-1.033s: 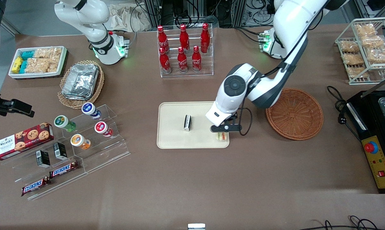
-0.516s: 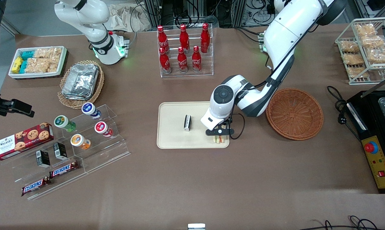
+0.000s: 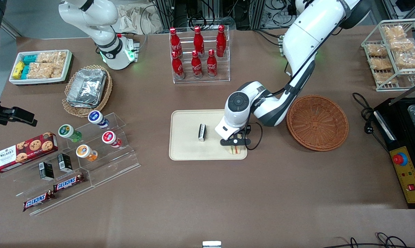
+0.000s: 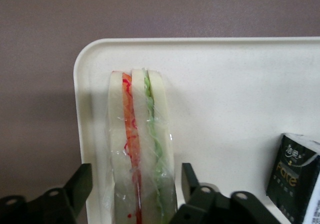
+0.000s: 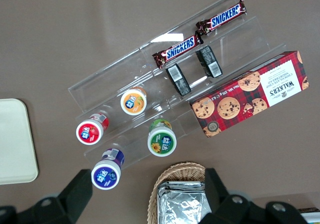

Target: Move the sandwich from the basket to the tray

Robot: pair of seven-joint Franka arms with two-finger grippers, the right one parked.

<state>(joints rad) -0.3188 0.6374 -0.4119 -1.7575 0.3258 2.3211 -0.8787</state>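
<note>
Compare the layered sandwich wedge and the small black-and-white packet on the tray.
The wedge of pale bread with orange and green layers sits at the corner of the flat cream plastic tray, between the open fingers of the left arm's tool; the small black-and-white packet lies nearer the tray's middle, clear of the tool. The sandwich is pale and clear-wrapped; the packet is dark and printed. Both rest on the tray.
</note>
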